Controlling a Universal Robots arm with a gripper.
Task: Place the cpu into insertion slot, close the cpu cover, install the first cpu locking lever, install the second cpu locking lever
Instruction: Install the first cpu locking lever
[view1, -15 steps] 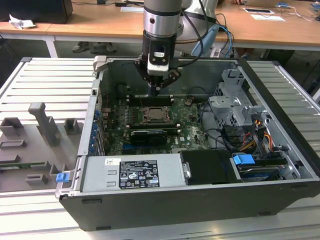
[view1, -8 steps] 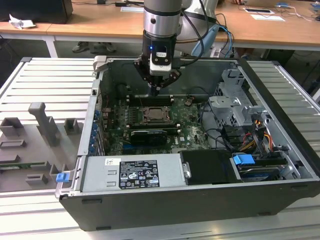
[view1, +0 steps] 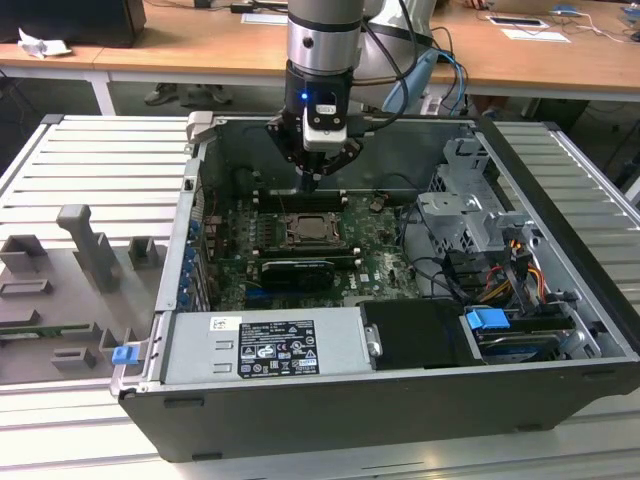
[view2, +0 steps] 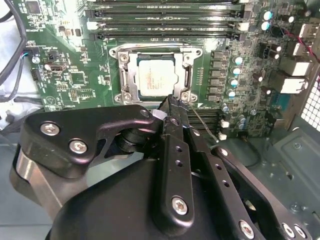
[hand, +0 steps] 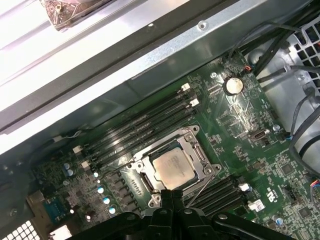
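Note:
The cpu (view2: 156, 77) (hand: 172, 169), a pale silver square chip, lies flat in the insertion slot (view1: 313, 228) on the green board. Around it lies the cpu cover (view2: 129, 75) (hand: 202, 160), a silvery frame with a cut-out centre, flat over the chip's edges. A thin wire locking lever (view2: 202, 122) (hand: 200, 189) slants out from the socket corner beside my fingertips. My gripper (view1: 312, 178) (view2: 172, 101) (hand: 172, 195) hangs just above the socket's edge, shut, with nothing seen between its black fingers.
Long black memory slots (view2: 165, 22) (hand: 140, 125) run beside the socket. A long black card (view1: 297, 272), a grey power supply (view1: 265, 345), a drive cage (view1: 470, 210) and loose cables (view1: 500, 270) crowd the open case. Grey fixtures (view1: 90, 245) stand at the exterior view's left.

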